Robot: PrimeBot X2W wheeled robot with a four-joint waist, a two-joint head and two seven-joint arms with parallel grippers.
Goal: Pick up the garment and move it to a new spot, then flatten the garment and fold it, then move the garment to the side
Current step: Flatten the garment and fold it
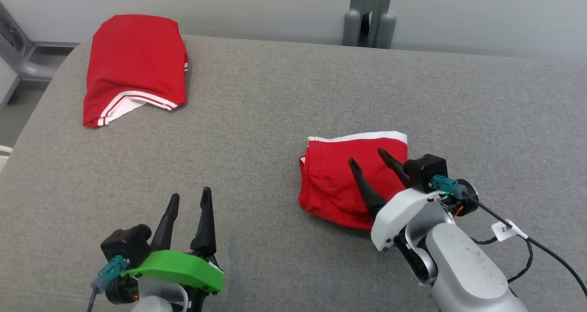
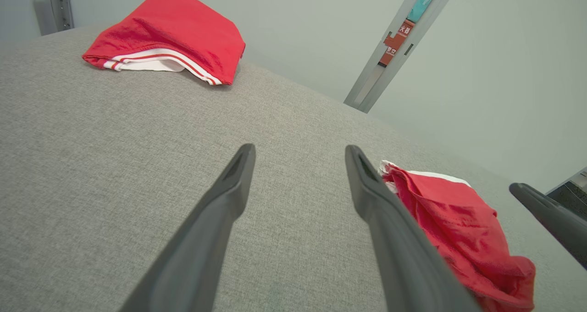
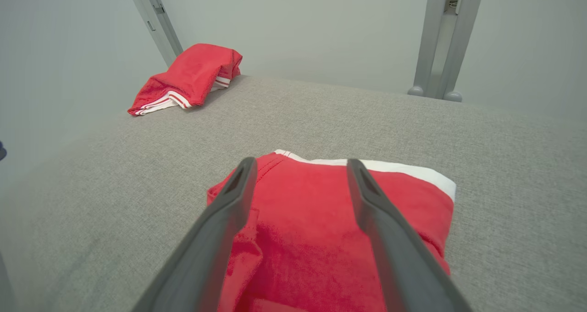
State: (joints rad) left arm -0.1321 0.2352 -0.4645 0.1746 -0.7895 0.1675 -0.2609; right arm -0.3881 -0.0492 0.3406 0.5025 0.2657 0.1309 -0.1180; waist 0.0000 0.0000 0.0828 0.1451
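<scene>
On the grey table point(image 1: 275, 110), right of centre, the folded red garment point(image 1: 335, 179) lies beneath the open right pincer point(image 1: 366, 156), whose arm hides its near corner; the left pincer point(image 1: 190, 193), also open, hovers apart, with a second red garment point(image 1: 135, 64) at the far left.

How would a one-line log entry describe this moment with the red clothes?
right tool: open, over folded red garment | left tool: open, over grey surface | second red garment: folded, far left
</scene>
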